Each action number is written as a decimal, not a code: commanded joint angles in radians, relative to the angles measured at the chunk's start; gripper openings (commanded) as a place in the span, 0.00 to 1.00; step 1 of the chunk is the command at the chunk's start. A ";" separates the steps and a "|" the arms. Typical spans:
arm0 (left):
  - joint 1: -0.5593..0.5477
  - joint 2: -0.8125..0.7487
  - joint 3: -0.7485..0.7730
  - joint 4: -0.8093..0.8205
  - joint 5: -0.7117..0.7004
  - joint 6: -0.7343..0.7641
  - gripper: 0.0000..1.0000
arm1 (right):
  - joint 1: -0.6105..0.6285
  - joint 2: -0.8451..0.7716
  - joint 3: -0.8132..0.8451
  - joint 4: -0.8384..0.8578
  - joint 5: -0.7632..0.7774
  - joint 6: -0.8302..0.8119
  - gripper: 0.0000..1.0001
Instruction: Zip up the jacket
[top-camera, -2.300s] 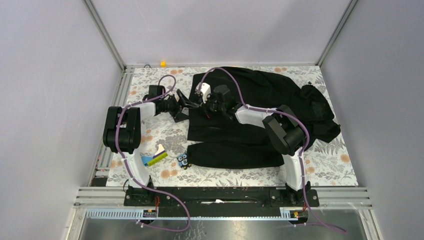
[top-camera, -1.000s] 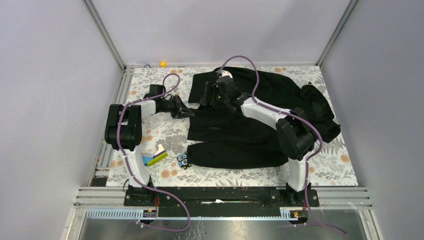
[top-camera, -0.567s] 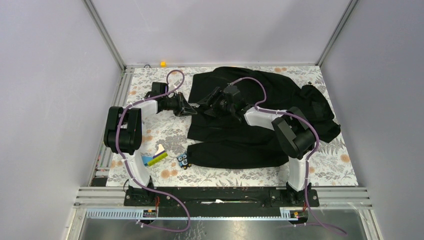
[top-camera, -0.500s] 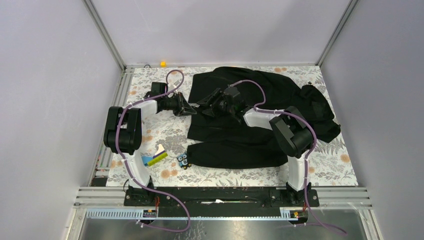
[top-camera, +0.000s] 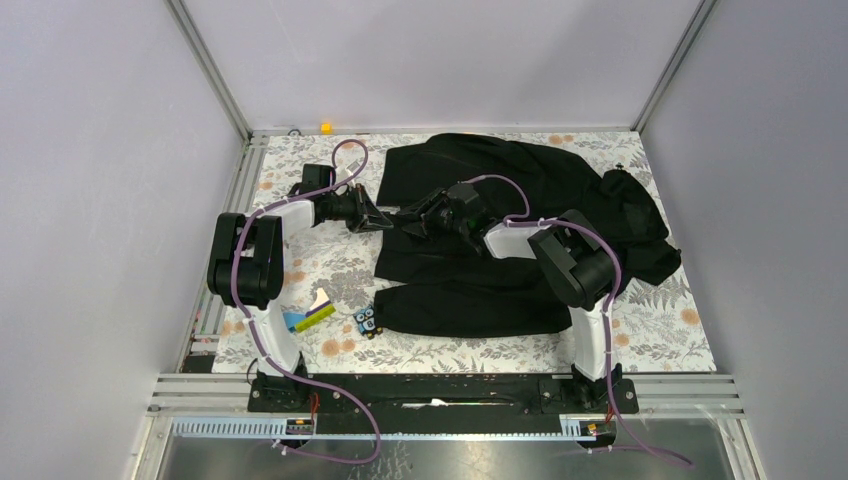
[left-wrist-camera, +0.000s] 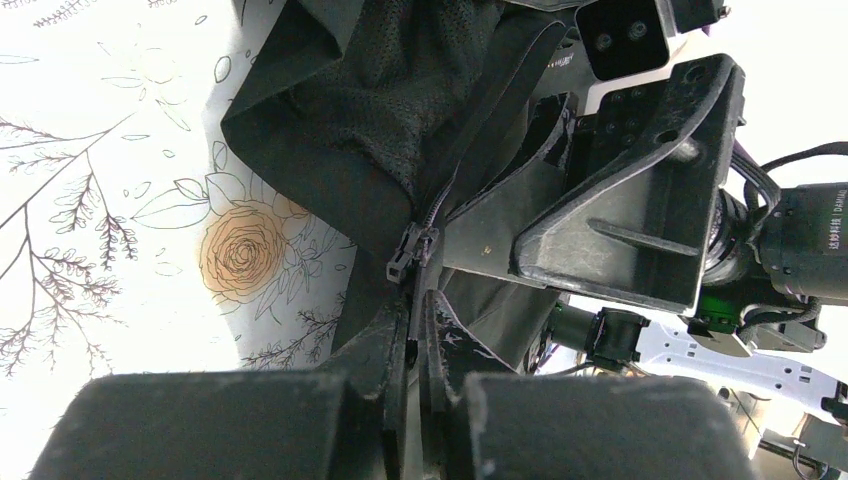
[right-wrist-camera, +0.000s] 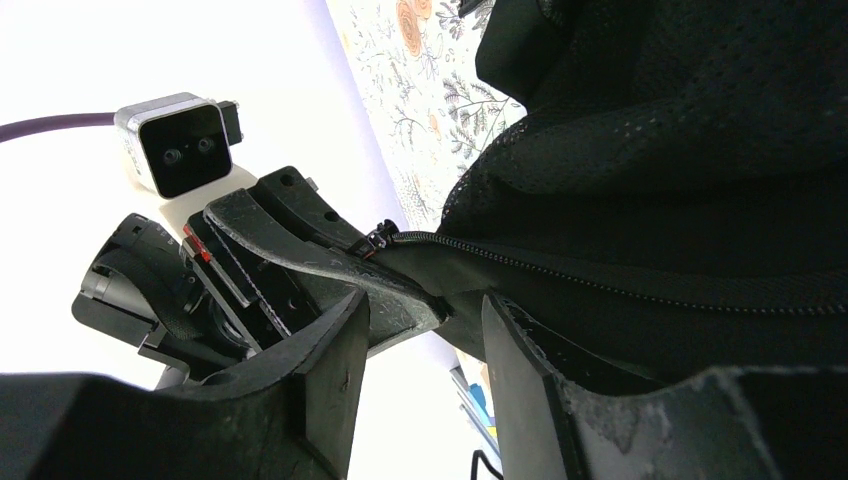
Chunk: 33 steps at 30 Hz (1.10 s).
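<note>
black jacket (top-camera: 560, 175), one, with one zipper slider (left-wrist-camera: 410, 255); left gripper (left-wrist-camera: 415, 335) clamps its hem, right gripper (right-wrist-camera: 422, 305) gapes, two fingers (right-wrist-camera: 330, 380) apart.

soft and even from overhead in the top view, sharp, with only faint shadows. blown out to white around the dark jacket (right-wrist-camera: 650, 120) in both wrist views, slightly soft along the bottom edge.

Your jacket (top-camera: 560, 170) lies far-right on the surface (top-camera: 340, 270); left pincer (top-camera: 385, 222) and right pincer (top-camera: 408, 216) meet at its left edge.
</note>
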<state>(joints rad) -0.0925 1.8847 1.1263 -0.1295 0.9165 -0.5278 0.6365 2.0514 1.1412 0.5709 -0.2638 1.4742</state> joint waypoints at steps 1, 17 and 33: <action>-0.001 -0.054 0.006 0.049 0.033 0.021 0.01 | -0.007 0.031 0.004 0.057 0.000 0.043 0.52; -0.001 -0.056 0.004 0.043 0.037 0.035 0.00 | -0.011 0.077 0.011 0.080 0.008 0.046 0.51; -0.002 -0.039 -0.087 0.260 0.039 -0.190 0.52 | -0.015 0.146 0.015 0.170 -0.003 -0.002 0.00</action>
<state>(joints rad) -0.0925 1.8839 1.0950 -0.0608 0.9241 -0.5724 0.6296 2.1727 1.1416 0.6846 -0.2741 1.4990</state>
